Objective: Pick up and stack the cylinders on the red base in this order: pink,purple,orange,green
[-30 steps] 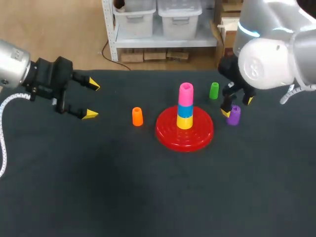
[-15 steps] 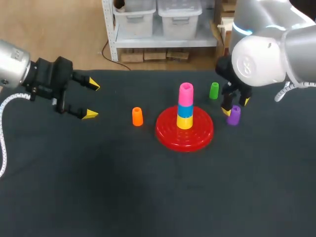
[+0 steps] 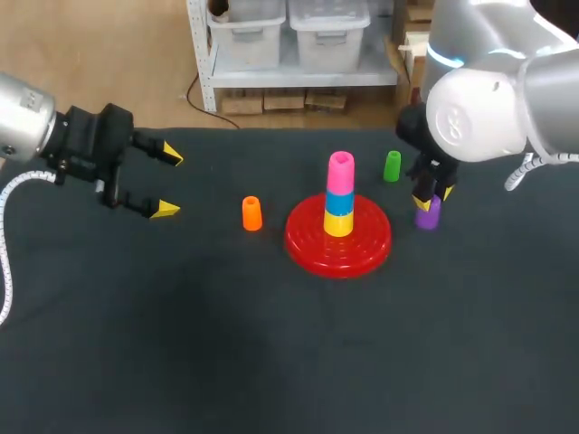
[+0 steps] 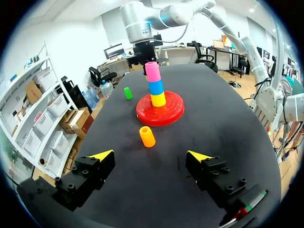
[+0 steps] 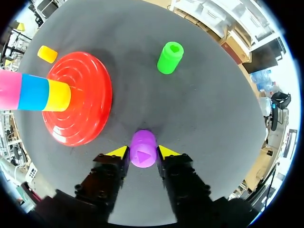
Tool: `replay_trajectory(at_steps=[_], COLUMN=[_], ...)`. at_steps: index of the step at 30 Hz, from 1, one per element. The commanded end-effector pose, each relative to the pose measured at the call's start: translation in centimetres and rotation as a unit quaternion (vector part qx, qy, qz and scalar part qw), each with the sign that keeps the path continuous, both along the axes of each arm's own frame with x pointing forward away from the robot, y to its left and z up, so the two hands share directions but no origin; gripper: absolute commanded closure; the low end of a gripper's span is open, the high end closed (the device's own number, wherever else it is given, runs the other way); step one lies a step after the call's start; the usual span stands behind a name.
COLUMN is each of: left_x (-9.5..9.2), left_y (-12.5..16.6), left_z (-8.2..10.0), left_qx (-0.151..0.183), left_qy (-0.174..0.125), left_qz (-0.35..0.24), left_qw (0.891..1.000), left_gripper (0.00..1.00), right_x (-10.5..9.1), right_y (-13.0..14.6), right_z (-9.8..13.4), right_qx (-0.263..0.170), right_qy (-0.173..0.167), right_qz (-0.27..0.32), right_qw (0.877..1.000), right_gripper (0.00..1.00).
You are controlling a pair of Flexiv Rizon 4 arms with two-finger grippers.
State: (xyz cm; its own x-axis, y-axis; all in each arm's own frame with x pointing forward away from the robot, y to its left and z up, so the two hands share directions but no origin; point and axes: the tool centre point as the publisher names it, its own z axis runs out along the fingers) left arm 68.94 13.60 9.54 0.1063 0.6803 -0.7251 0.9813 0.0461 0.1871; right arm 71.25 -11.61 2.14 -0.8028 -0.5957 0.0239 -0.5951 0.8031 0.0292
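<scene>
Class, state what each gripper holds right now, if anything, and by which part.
The right gripper grips the purple cylinder by two opposite sides near its top; it is not yet lifted. The left gripper is open and holds nothing.

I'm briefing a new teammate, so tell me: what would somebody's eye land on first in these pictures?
First comes the red base in the middle of the table, carrying a yellow, blue and pink tower. Next is the right end effector beside it, shut on the purple cylinder, which stands on the table. The orange cylinder and green cylinder stand loose nearby.
</scene>
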Motion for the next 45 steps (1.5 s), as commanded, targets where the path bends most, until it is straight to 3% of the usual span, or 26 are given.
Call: replay_trajectory(at_steps=[1, 7, 11, 14, 25, 39, 45], left_x=[-0.1, -0.1, -0.1, -0.1, -0.1, -0.1, -0.1], left_y=[0.0, 0.0, 0.0, 0.0, 0.0, 0.0, 0.0], left_z=[-0.1, -0.1, -0.1, -0.1, -0.1, -0.1, -0.1], left_qx=[-0.001, -0.001, -0.001, -0.001, -0.001, -0.001, -0.001], left_qy=[-0.002, -0.002, -0.002, -0.002, -0.002, -0.002, -0.002], left_qz=[0.001, 0.001, 0.001, 0.001, 0.001, 0.001, 0.001], left_qw=[1.000, 1.000, 1.000, 1.000, 1.000, 1.000, 1.000], left_gripper=[0.00, 0.00, 0.00, 0.00, 0.00, 0.00, 0.00], right_x=[-0.4, -0.2, -0.1, -0.1, 0.0, -0.3, -1.1], right_y=[-0.5, -0.7, 0.8, 3.1, 10.6, 13.2, 13.2], right_z=[1.3, 8.7, 13.4, 15.1, 16.3, 17.3, 17.7], right_qx=[0.001, -0.003, 0.015, 0.025, 0.028, 0.021, 0.013], right_qy=[-0.017, -0.067, -0.076, -0.070, -0.018, 0.018, 0.013], right_qz=[0.000, 0.040, 0.087, 0.127, 0.219, 0.253, 0.255], right_qw=[1.000, 0.997, 0.993, 0.989, 0.975, 0.967, 0.967], right_gripper=[1.00, 1.00, 1.00, 1.00, 1.00, 1.00, 1.00])
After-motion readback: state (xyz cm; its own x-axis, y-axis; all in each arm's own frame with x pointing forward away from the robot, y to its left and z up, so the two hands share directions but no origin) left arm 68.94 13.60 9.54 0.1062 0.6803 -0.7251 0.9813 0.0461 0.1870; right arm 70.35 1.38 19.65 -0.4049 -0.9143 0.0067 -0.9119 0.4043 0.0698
